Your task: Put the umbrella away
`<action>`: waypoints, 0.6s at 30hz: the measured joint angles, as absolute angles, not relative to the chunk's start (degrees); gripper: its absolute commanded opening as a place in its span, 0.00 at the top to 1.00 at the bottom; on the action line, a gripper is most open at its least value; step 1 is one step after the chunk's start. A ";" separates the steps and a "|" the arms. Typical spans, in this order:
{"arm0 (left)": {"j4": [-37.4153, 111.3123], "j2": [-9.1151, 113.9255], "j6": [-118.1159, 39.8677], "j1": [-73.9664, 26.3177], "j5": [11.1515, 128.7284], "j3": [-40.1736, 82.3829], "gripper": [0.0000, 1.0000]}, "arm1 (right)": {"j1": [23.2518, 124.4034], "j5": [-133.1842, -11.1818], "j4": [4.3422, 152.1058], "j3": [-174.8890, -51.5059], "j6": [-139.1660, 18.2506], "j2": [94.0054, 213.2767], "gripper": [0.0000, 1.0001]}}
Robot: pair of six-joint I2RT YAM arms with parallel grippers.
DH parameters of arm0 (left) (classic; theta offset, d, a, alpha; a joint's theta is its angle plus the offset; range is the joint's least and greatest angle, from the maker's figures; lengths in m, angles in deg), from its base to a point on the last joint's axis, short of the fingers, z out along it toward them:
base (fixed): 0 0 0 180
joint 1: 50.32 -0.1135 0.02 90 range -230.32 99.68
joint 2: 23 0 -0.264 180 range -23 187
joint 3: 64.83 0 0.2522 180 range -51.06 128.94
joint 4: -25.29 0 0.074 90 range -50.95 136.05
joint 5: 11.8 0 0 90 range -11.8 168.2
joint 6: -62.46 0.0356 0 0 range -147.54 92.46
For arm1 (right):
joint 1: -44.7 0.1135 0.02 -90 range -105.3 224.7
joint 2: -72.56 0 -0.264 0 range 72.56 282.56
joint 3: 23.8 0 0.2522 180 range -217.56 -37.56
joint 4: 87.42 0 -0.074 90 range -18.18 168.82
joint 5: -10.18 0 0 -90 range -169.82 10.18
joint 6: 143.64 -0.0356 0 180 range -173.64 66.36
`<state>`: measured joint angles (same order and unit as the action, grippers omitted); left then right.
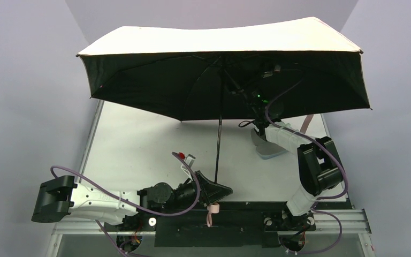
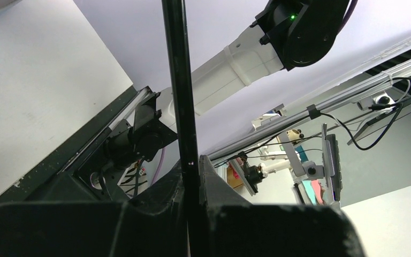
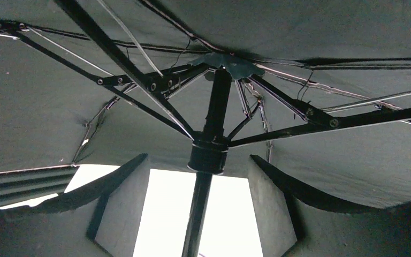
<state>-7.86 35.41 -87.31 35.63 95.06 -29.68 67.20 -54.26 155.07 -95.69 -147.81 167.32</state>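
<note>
The umbrella (image 1: 225, 51) stands open and upright over the table, its pale canopy on top and dark underside facing me. Its thin black shaft (image 1: 219, 144) runs down into my left gripper (image 1: 214, 184), which is shut on it just above the small pink handle (image 1: 212, 210). In the left wrist view the shaft (image 2: 179, 80) is pinched between the fingers (image 2: 217, 179). My right gripper (image 3: 198, 156) is up under the canopy. It is open, one finger on each side of the shaft just below the runner (image 3: 208, 155), with light showing on both sides.
A light blue oblong case (image 1: 268, 151) lies on the white table (image 1: 139, 144) under the right arm (image 1: 316, 166). The black rail (image 1: 246, 217) runs along the near edge. The canopy spans nearly the whole table width, and its ribs (image 3: 139, 85) surround the right gripper.
</note>
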 measured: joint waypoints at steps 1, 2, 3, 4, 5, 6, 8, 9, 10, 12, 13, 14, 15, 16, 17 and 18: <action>-7.69 35.41 -87.31 35.63 95.04 -29.68 1.00 | 67.42 -54.79 155.07 -95.69 -147.81 167.39 0.40; -7.49 35.41 -87.29 35.63 95.00 -29.66 1.00 | 67.73 -55.36 155.07 -95.69 -147.81 167.47 0.41; -7.34 35.43 -87.29 35.63 94.93 -29.59 1.00 | 67.90 -55.86 155.09 -95.78 -147.81 167.65 0.43; -7.12 35.48 -87.29 35.63 94.85 -29.48 1.00 | 68.10 -56.45 155.07 -95.87 -147.81 167.89 0.46; -7.01 35.52 -87.31 35.63 94.78 -29.42 1.00 | 68.21 -56.86 155.05 -95.95 -147.81 168.09 0.47; -6.97 35.56 -87.31 35.65 94.74 -29.42 1.00 | 68.43 -57.50 155.07 -96.06 -147.88 168.41 0.49; -6.90 35.65 -87.31 35.67 94.67 -29.39 1.00 | 68.71 -58.37 155.05 -96.41 -148.01 168.96 0.50; -6.86 35.70 -87.31 35.69 94.65 -29.39 1.00 | 68.80 -58.79 155.07 -96.46 -148.27 169.24 0.50; -6.81 35.70 -87.31 35.69 94.63 -29.39 1.00 | 68.82 -59.18 155.13 -96.48 -148.47 169.46 0.51; -6.73 35.70 -87.31 35.74 94.63 -29.39 1.00 | 68.84 -60.14 155.13 -96.59 -148.91 170.01 0.50; -6.62 35.70 -87.33 35.74 94.65 -29.39 1.00 | 68.84 -60.51 155.20 -96.59 -149.17 170.25 0.50; -6.55 35.70 -87.33 35.72 94.69 -29.39 1.00 | 68.84 -60.75 155.31 -96.61 -149.37 170.36 0.50; -6.57 35.70 -87.36 35.72 94.71 -29.39 1.00 | 68.86 -60.97 155.55 -96.61 -149.67 170.53 0.49; -6.57 35.70 -87.38 35.72 94.74 -29.39 1.00 | 68.86 -61.08 155.90 -96.65 -150.02 170.75 0.49; -6.57 35.70 -87.40 35.72 94.80 -29.39 1.00 | 68.86 -61.15 156.07 -96.68 -150.37 170.93 0.49; -6.57 35.70 -87.40 35.72 94.89 -29.39 1.00 | 68.86 -61.28 156.55 -96.76 -150.74 171.26 0.49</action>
<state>-6.57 35.70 -87.40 35.72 94.89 -29.39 68.86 -61.28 156.55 -96.76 -150.74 171.26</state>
